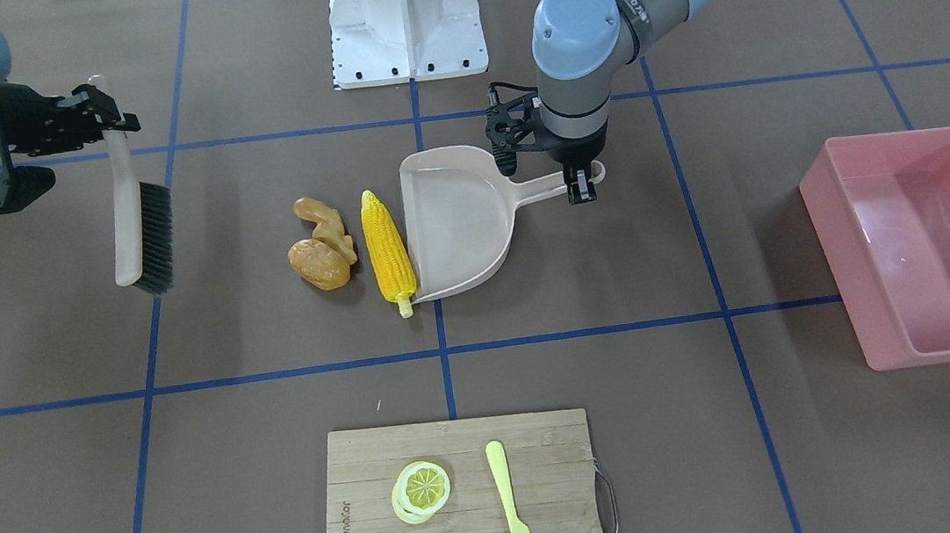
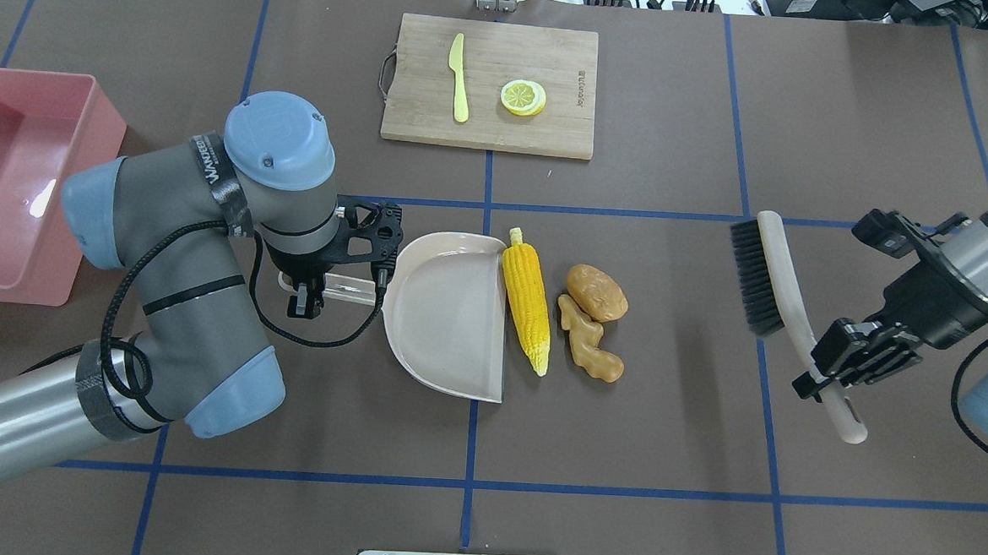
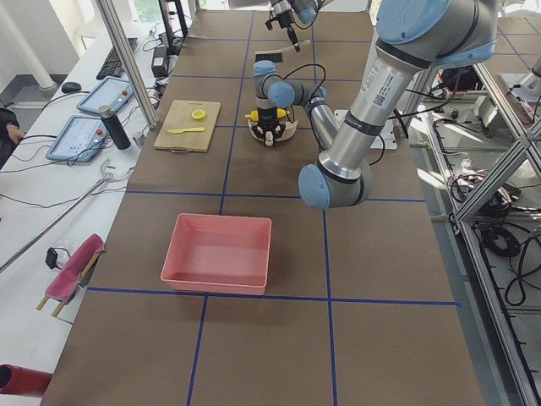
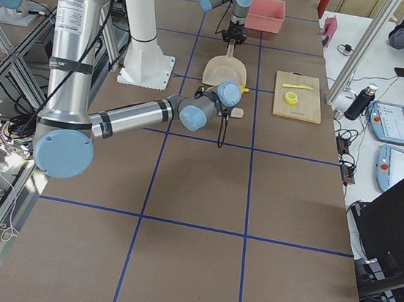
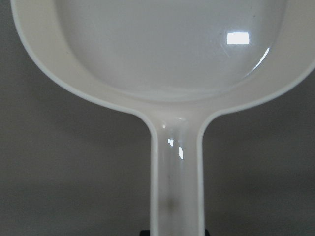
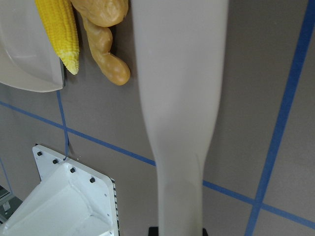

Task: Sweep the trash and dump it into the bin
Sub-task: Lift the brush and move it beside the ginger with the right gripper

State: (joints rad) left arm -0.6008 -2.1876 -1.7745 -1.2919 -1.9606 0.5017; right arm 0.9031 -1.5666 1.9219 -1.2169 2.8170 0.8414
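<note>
In the view from across the table, the three bits of trash lie in the middle of the picture on the brown table [image 1: 629, 391]. The yellow corn cob [image 1: 388, 253] lies right along the open edge of the beige dustpan [image 1: 456, 215]. Just to the left of the corn is the tan potato lump [image 1: 318, 263], and the knobbly ginger piece [image 1: 328, 224] is touching it. The dustpan lies flat, with its handle sticking out to the right. The left gripper [image 1: 580, 189] comes straight down on the end of that handle and is pinched tight on it. Its wrist camera shows the handle running down between the dark finger pads at the bottom of the frame. Far over at the upper left of the picture, the right gripper [image 1: 106, 115] is squeezed around the top of a brush [image 1: 138, 231]. The brush hangs down with its black bristles turned to the right, toward the trash, and it is well apart from it. I cannot tell whether the bristles touch the table. The pink bin [image 1: 899, 141] sits at the right edge of the picture, well apart from the dustpan and the trash. At the bottom middle is a wooden cutting board [image 1: 458, 445] with a lemon slice [image 1: 422, 489] and a yellow-green plastic knife [image 1: 511, 510] lying on it, side by side.
</note>
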